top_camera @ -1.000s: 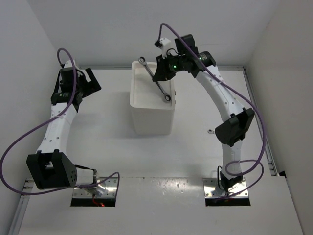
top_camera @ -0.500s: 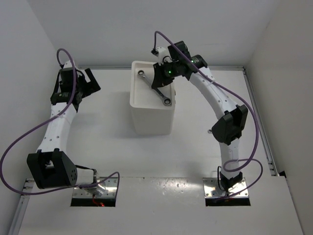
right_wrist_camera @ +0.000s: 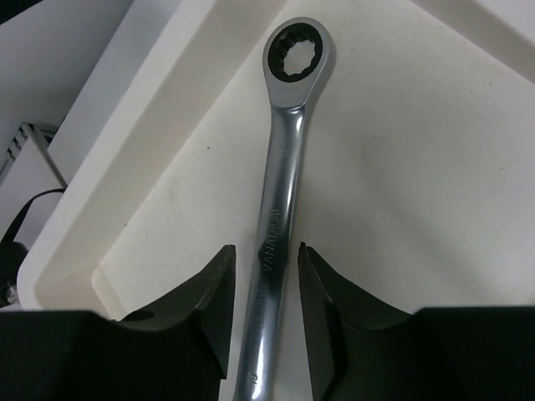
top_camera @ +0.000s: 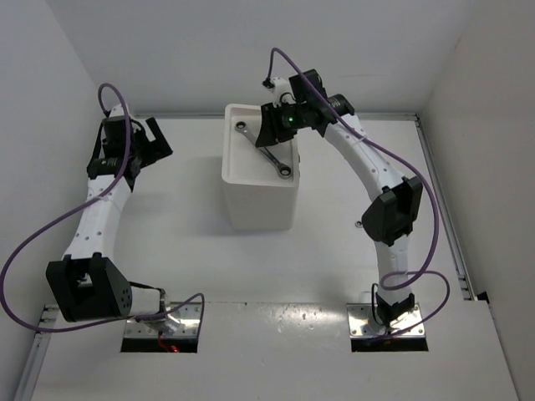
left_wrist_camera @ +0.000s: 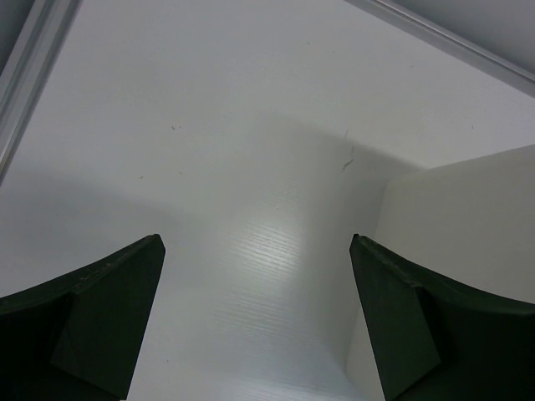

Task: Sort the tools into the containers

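Right gripper (right_wrist_camera: 266,255) is dropping the silver wrench (right_wrist_camera: 280,167) lower into the white box's top tray (top_camera: 241,164), fingers around its shank, not pinching, so it's already released.

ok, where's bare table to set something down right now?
Widest bare table: between the left arm and the white box. Also the strip in front of the box, toward the arm bases. Tighter between box and right arm. Crowded: the top tray, holding the wrench under the right end effector.
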You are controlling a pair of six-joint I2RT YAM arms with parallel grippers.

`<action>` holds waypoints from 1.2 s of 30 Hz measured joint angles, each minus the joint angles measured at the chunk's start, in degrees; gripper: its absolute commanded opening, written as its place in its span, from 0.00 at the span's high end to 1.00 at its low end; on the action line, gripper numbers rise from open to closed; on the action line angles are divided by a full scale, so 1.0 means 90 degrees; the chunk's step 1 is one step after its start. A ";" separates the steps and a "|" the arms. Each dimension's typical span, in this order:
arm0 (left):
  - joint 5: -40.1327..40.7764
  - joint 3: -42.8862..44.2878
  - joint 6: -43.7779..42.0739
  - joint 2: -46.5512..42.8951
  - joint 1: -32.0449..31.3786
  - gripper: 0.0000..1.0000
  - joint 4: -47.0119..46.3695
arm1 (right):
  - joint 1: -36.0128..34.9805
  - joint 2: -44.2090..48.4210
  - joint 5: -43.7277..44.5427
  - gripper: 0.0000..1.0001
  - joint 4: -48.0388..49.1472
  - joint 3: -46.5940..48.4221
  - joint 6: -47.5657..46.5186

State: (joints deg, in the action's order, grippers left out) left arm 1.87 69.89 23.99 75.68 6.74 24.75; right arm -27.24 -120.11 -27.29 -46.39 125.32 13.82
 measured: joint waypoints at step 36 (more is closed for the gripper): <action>-0.1566 -0.0182 -0.1916 -0.0136 0.0044 0.00 -0.0070 | 0.3169 0.4352 0.2271 0.63 -0.0675 -0.7344 -0.7125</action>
State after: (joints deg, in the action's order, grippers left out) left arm -12.23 68.25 6.74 74.46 7.14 24.12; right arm 1.28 -80.95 -6.85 -52.47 59.22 -50.30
